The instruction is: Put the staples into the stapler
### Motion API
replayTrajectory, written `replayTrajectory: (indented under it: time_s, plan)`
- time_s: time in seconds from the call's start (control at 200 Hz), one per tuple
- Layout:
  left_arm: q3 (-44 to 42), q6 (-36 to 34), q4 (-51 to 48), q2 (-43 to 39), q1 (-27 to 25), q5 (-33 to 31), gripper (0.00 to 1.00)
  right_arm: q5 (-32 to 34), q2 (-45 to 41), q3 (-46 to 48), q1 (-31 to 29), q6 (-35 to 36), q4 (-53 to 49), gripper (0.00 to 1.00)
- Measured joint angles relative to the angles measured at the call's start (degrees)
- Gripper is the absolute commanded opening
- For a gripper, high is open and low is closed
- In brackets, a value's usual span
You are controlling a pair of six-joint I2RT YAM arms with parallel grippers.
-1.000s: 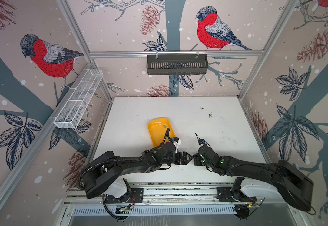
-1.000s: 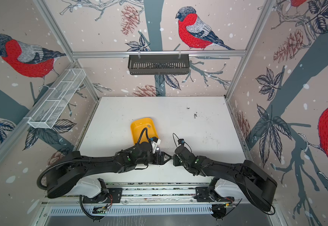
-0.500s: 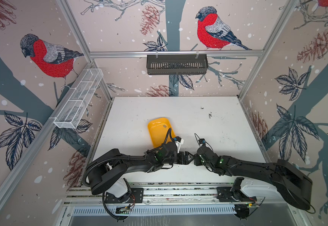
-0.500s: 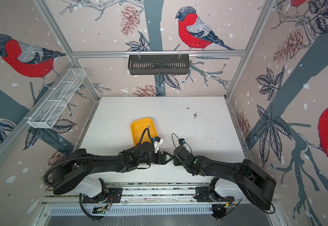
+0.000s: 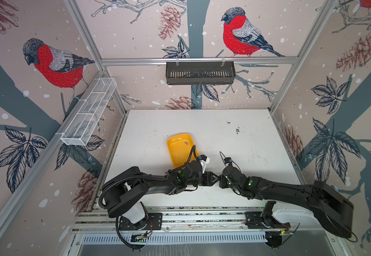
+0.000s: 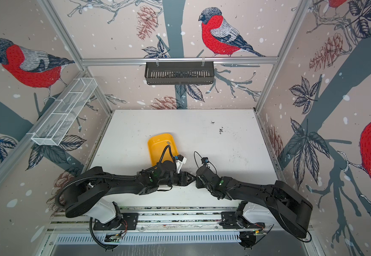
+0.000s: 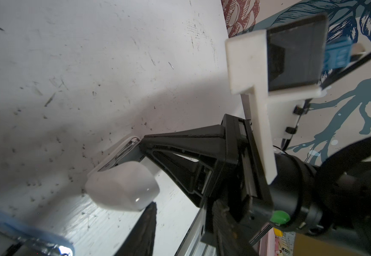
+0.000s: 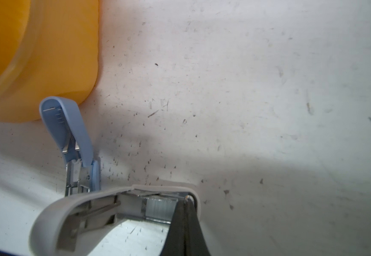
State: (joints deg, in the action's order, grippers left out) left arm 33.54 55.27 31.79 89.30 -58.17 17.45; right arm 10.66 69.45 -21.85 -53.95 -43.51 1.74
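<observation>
Both arms lie low over the tabletop (image 5: 253, 141), near the middle of its front edge. Their elbows are folded out toward the left and right edges and their forearms run almost level, pointing at each other. In both top views the left gripper (image 5: 216, 177) and the right gripper (image 5: 220, 180) meet nose to nose, nearly touching. Their wrists hide whatever lies beneath them.

The right wrist view shows what is under them. The white stapler (image 8: 73, 212) lies open on the tabletop with its lid swung back and its metal channel exposed. The right gripper (image 8: 187, 200) has its two dark fingers pressed flat together, and their tip rests on the front end of that channel. The staples (image 8: 158, 206) show as a ribbed grey block lying in the channel just behind the fingertips.

In the left wrist view the white stapler's (image 7: 122, 190) rounded end sits in front of the right gripper's (image 7: 141, 141) closed point. The pictures do not show whether the left gripper's own jaws are spread or closed, or whether they hold anything.

A blue stapler (image 8: 69, 133), also open, stands just beside the white one, its lid touching or almost touching the yellow tray (image 8: 58, 55). The tray (image 5: 171, 141) sits near the tabletop's centre, a little toward the left edge, with one grey strip (image 5: 186, 143) in it.
</observation>
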Motion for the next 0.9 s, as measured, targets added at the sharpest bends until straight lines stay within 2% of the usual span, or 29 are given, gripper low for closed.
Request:
replayTrajectory:
  time_s: [0.75,0.901]
  plan:
    - [3.9,-4.3,-5.4,2.5,0.9,-2.5,0.38,-1.4,-0.3,-0.1,-0.1,0.2,0.0,0.03]
    - [4.0,-4.6,-5.4,3.3,1.0,-2.5,0.36,-1.4,-1.0,0.2,-0.1,0.2,-0.3,0.08]
